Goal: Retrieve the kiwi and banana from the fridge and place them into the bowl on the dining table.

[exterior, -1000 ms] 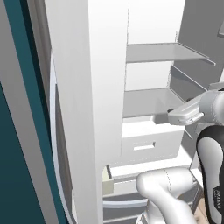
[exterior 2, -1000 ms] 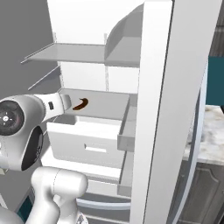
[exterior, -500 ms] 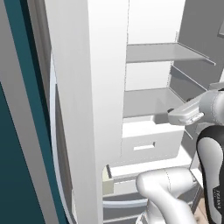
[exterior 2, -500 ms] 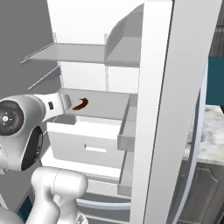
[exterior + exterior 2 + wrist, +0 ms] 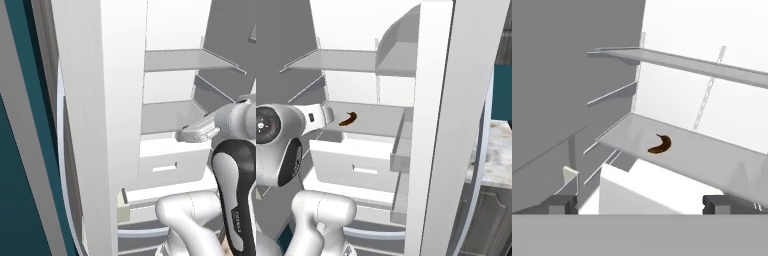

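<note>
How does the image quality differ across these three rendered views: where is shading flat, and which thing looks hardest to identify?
Left base view: the fridge door is flat, even white, almost shadowless. Right base view: the banana reads as a dark brown curve, too small for detail. Hand view: the back wall is washed out bright; the open gripper tips sit dim at the bottom.

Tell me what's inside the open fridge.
A dark brown curved banana lies on the middle shelf of the fridge. The upper shelf looks bare. The closed drawer below hides its contents; no kiwi is visible.
</note>
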### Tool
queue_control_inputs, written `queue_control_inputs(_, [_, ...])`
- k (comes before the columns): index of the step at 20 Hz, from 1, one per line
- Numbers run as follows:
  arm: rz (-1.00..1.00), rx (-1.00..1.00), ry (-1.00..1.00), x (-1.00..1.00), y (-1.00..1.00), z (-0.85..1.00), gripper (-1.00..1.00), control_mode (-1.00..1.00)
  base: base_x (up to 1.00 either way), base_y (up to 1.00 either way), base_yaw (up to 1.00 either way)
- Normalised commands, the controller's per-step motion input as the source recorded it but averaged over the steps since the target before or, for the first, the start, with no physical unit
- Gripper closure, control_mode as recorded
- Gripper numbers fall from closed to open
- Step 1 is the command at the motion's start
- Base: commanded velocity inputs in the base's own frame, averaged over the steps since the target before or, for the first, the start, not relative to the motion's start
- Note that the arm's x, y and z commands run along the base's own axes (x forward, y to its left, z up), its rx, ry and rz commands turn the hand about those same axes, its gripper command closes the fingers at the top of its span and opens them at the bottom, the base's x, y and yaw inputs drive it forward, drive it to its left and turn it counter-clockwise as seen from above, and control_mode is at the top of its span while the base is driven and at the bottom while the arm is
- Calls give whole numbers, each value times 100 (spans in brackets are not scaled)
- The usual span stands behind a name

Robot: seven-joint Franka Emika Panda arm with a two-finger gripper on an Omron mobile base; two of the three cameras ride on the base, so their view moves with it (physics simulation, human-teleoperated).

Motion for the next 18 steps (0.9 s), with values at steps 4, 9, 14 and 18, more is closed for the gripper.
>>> queue_control_inputs(4, [-2,1,15,67,7,-2,-100,-100,0,0,0])
queue_control_inputs(9, [-2,0,10,50,0,-10,-100,-100,0,0,0])
queue_control_inputs(14, [-13,6,1,17,0,-34,-100,-100,0,0,0])
queue_control_inputs(18, [-19,11,0,9,0,-41,-100,-100,0,0,0])
